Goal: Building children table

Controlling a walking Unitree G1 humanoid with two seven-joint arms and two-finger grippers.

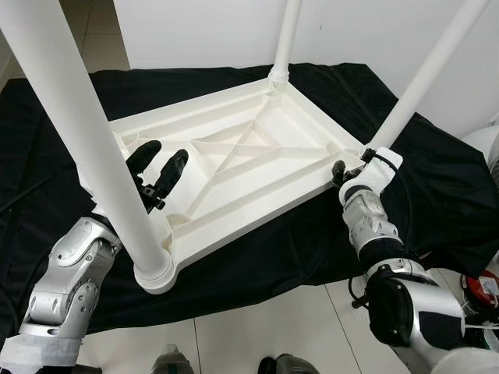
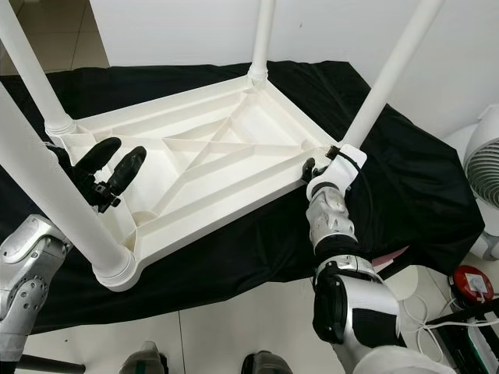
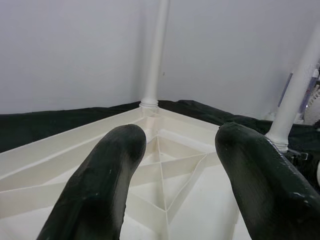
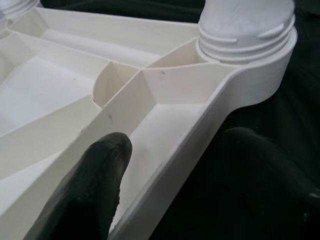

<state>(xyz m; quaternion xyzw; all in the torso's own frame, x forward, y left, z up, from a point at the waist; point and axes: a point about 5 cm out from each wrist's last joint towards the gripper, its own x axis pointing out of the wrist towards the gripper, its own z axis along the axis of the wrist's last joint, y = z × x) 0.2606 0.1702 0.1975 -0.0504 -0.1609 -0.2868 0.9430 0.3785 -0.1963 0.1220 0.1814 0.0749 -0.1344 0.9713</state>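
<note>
A white plastic children's table [image 1: 257,148] lies upside down on a black cloth [image 1: 437,195]. Its white legs stand up from the corners: one close at the left [image 1: 86,132], one at the far corner [image 1: 287,39], one at the right [image 1: 433,70]. My left gripper [image 1: 164,152] hovers open over the ribbed underside beside the near left leg, holding nothing. My right gripper [image 1: 341,170] is at the right corner, beside the right leg's socket [image 4: 245,30]. It is open and straddles the table's rim [image 4: 165,175], one finger [image 4: 95,185] inside and the other outside on the cloth.
A white wall stands right behind the table. A white fan [image 2: 483,164], a red round object [image 2: 470,284] and cables sit on the tiled floor at the right. Two shoe tips [image 1: 171,362] show at the bottom edge.
</note>
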